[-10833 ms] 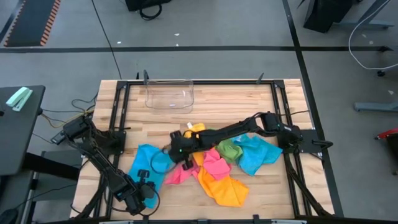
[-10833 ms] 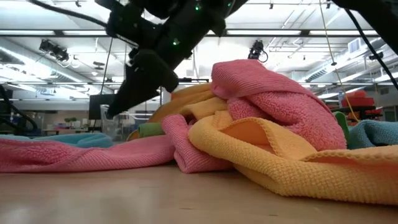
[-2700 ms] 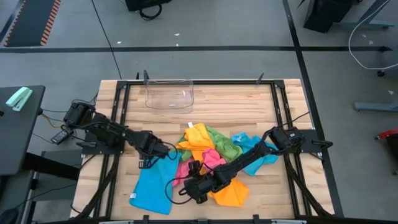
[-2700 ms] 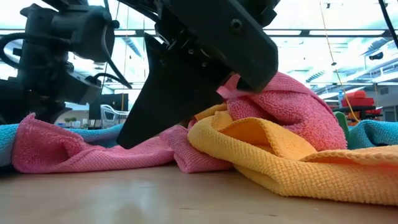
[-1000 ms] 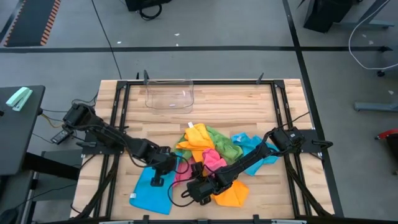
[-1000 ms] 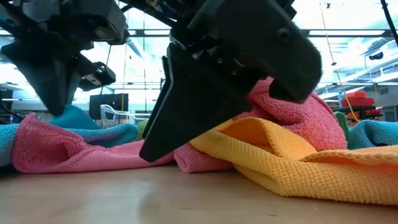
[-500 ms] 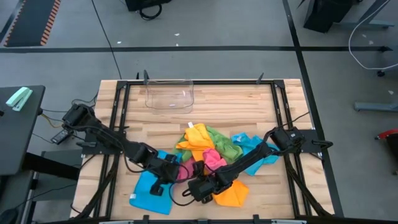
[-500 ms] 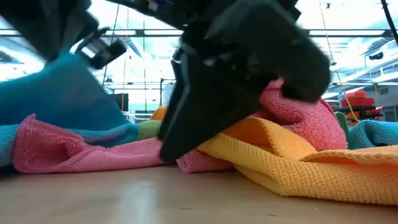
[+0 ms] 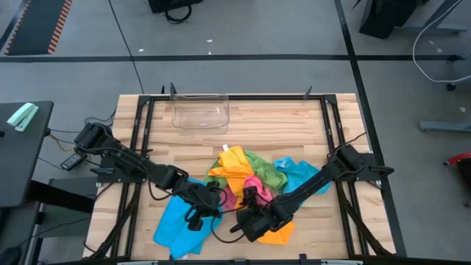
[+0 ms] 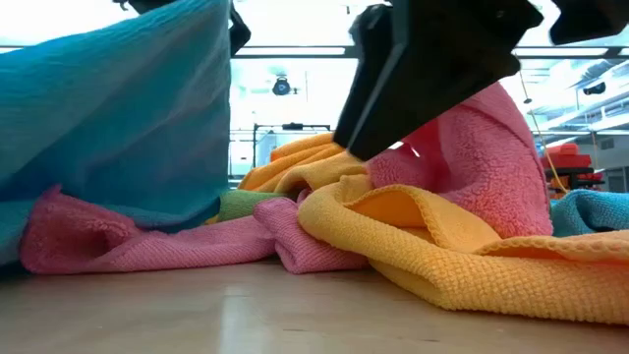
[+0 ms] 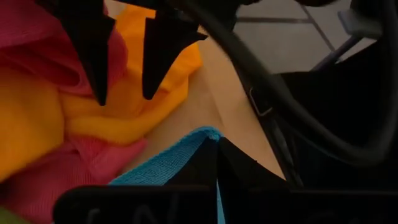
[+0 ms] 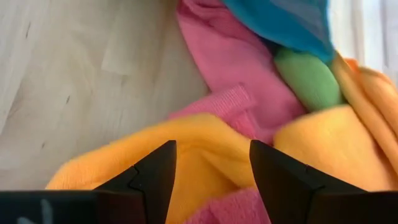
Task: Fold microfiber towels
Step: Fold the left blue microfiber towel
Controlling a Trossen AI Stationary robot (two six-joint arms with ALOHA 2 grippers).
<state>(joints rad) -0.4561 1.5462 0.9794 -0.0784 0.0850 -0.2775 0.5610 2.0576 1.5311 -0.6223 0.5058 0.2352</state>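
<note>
Holding a corner of the blue towel [image 9: 179, 221], our left gripper [image 9: 204, 207] is clamped shut on it, and the low view shows the cloth raised like a curtain. The rest of that towel lies on the table [image 9: 250, 125] toward seven o'clock from the gripper, its long axis running roughly one to seven. Our right gripper [image 9: 252, 219] sits just beside, at three o'clock from the left one, jaws open and empty over the pink towel [image 12: 230, 74] and orange towel [image 12: 205, 149] of the pile. It looks nearer the pile than any free blue corner, though the arms hide part of that edge.
</note>
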